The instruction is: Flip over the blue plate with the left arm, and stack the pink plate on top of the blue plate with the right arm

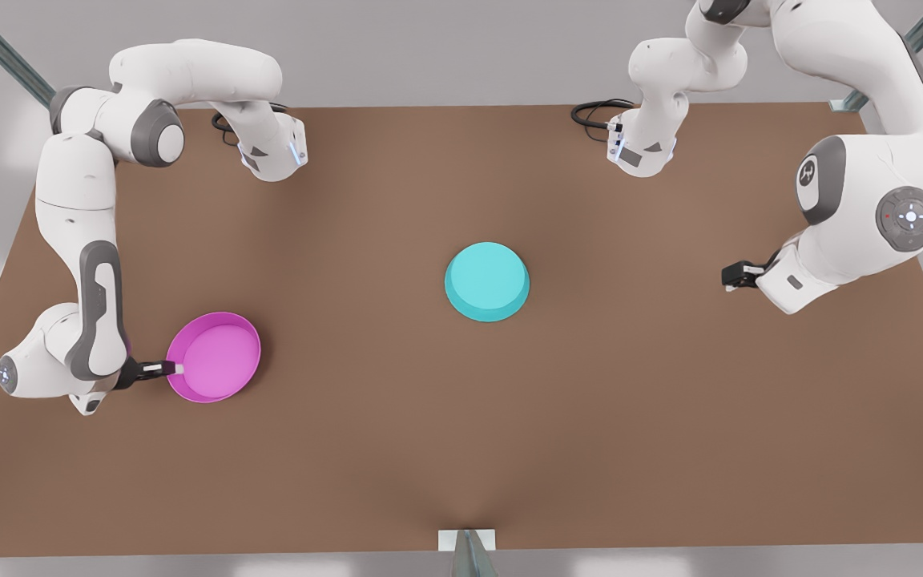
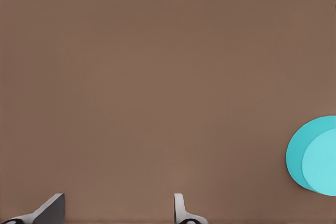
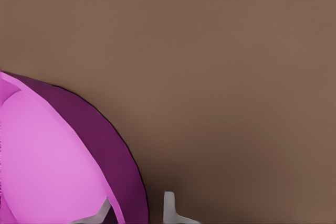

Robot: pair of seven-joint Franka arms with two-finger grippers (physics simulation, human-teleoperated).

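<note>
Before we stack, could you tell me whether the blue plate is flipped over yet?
Flipped: the blue plate lies base up on the table.

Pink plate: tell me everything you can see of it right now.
The pink plate is a round, shallow, plastic-looking magenta dish with a lighter pink inner face, opening up, held above the brown table at the front view's left. The right gripper straddles its rim, one finger inside and one outside. Nothing lies in it.
</note>
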